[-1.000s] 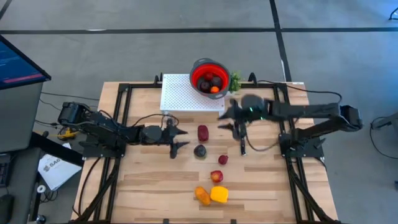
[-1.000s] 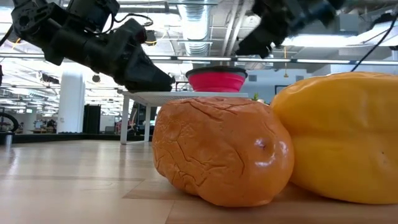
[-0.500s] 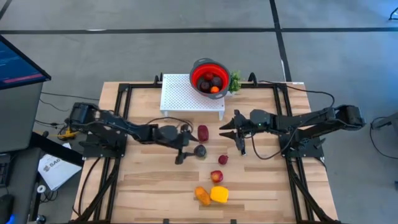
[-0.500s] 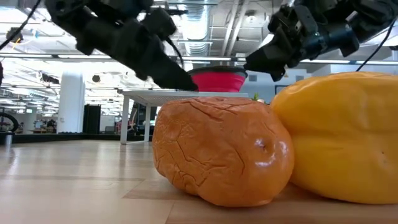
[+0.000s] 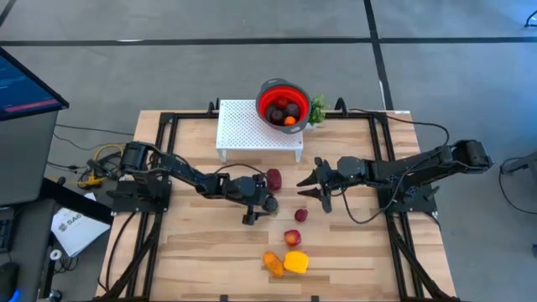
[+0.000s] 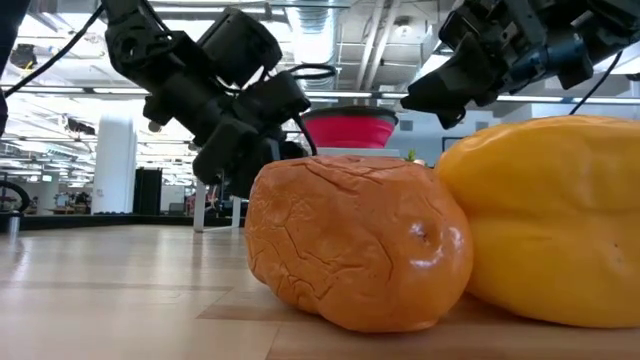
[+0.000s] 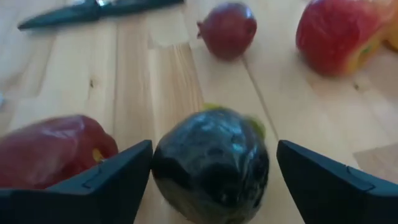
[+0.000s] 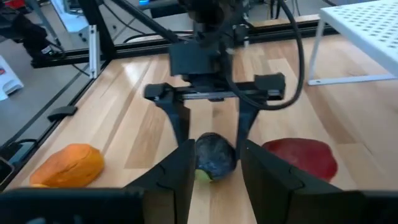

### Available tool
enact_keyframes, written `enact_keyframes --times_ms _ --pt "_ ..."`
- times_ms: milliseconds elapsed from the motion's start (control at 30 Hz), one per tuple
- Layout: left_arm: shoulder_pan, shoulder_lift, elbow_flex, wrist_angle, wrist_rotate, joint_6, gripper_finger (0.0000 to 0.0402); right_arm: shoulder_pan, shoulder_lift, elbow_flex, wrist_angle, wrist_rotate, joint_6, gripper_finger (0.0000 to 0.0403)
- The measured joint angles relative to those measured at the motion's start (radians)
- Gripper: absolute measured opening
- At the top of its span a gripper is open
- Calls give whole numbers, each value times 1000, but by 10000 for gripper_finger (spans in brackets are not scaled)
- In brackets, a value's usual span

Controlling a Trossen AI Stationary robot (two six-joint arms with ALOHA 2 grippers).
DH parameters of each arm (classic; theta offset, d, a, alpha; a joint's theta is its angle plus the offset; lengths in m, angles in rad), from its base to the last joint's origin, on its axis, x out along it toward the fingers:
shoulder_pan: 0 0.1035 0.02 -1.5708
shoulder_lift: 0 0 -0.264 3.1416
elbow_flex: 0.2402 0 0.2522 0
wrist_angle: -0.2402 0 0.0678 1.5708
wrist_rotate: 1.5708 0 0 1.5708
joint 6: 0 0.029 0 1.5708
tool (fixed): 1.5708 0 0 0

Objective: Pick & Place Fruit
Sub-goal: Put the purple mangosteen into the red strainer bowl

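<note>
The dark purple fruit (image 5: 269,204) (image 7: 211,165) lies on the wooden table between the open fingers of my left gripper (image 5: 262,206) (image 7: 211,177), which stand on either side of it without plain touch. My right gripper (image 5: 307,186) (image 8: 216,177) hovers open to the right of it, facing it. A red fruit (image 5: 273,178) (image 7: 53,149) lies just beyond the dark one. A small maroon fruit (image 5: 300,215), a red one (image 5: 291,238), an orange one (image 5: 273,263) and the yellow one (image 5: 295,262) rest nearer the table's near edge.
The red bowl (image 5: 282,102) with fruit inside stands on a white perforated stand (image 5: 252,127) at the far edge. In the low view the orange fruit (image 6: 355,245) and yellow fruit (image 6: 550,220) fill the foreground.
My left gripper has reached toward the table's right and come down until its open fingers straddle the dark purple fruit. My right gripper has come away from the bowl, toward the near edge and down, and now faces the fruits. No fruit has moved.
</note>
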Motion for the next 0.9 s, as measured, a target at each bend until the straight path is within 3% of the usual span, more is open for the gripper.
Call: enact_keyframes --times_ms 167,367,533,633,800,900 --pt "0 2 0 3 0 -2 315 5 0 0 -27 -1 -1 123" --pt "-3 2 0 3 16 -32 263 4 1 0 -32 -6 -13 124" --pt "-3 2 0 5 16 -185 232 4 1 0 -50 -6 -99 141" --pt "-3 -9 -1 15 7 -293 238 6 1 0 -44 -6 -154 174" --pt "2 -102 -1 39 -54 -418 243 19 1 0 -16 -4 -292 260" --pt "18 -186 0 44 -71 -473 242 43 1 0 -5 64 -428 311"
